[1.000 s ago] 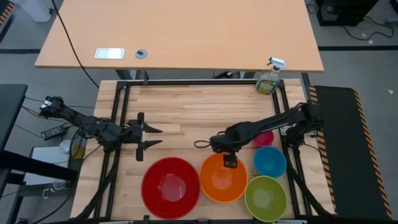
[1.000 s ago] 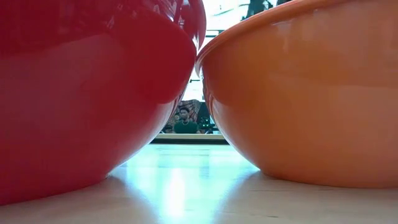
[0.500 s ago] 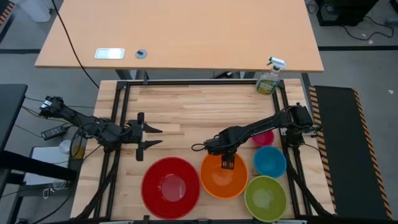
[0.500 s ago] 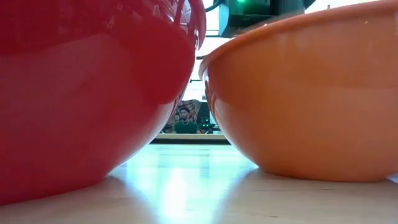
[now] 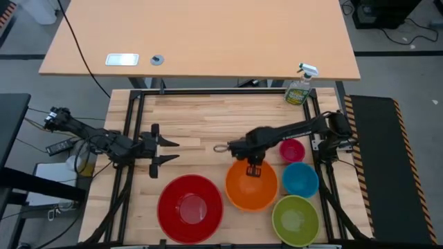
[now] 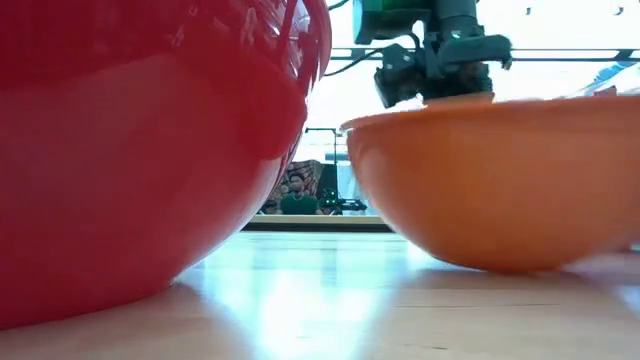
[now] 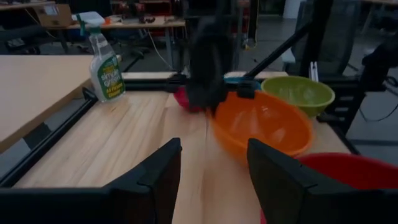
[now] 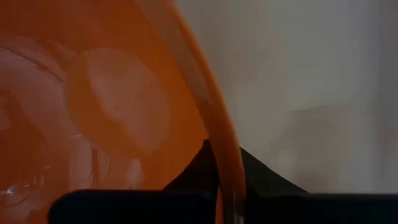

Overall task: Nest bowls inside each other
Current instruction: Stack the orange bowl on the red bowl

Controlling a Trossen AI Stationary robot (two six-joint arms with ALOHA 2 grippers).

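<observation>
The orange bowl (image 5: 251,185) sits on the wooden table between the red bowl (image 5: 190,207) and the blue bowl (image 5: 300,180). The green bowl (image 5: 295,220) is near the front right and the small pink bowl (image 5: 292,149) lies behind the blue one. My right gripper (image 5: 252,167) points down at the orange bowl's far rim and is shut on it. My left gripper (image 5: 163,151) hangs open at the table's left, level, with nothing between its fingers (image 7: 155,177). My right gripper grips the orange bowl's far rim (image 8: 222,149), one finger (image 8: 189,174) inside the bowl and one (image 8: 264,177) outside the wall. The fingers come from above, pointing down. The bowl stands upright with its base (image 6: 510,266) low at the table.
A green spray bottle (image 5: 300,86) stands at the table's far right corner. A black frame (image 5: 221,92) runs round the table. Bare wood (image 5: 208,124) lies across the far half. A larger desk (image 5: 201,34) stands beyond.
My right gripper has gone toward the table's far edge and drawn the orange bowl with it. The bowl has slid away from the near edge and apart from the red bowl, staying upright.
</observation>
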